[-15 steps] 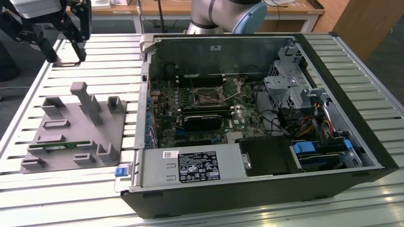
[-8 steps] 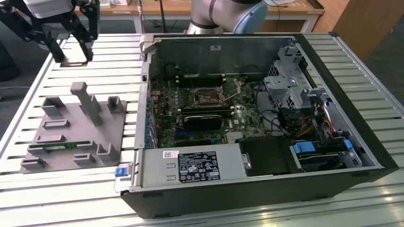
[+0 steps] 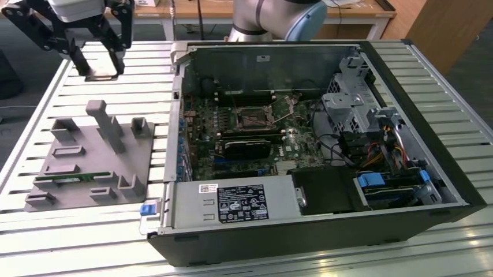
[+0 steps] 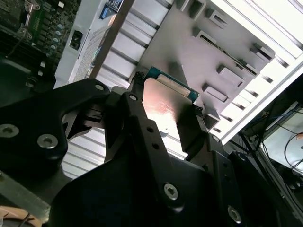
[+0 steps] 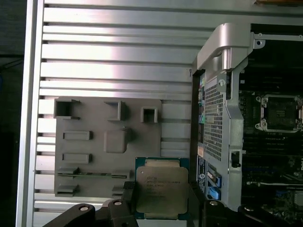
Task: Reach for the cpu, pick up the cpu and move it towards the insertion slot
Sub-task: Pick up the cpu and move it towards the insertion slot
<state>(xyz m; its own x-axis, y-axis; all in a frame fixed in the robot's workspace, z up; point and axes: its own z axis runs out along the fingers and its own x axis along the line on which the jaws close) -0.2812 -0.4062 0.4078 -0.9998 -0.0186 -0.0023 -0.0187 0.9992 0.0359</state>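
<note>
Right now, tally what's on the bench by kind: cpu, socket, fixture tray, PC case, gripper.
cpu: 1, held between the fingers of the gripper, above the bench
socket: 1, bare, on the board inside the case
tray: 1, grey, beside the case
case: 1, open
gripper: 1
Total: 5

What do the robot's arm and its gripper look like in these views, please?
The arm is a rounded grey metal tube with a pale blue joint cap. The gripper has a white body and matte black linkage fingers dotted with silver screws, ending in flat pads.
</note>
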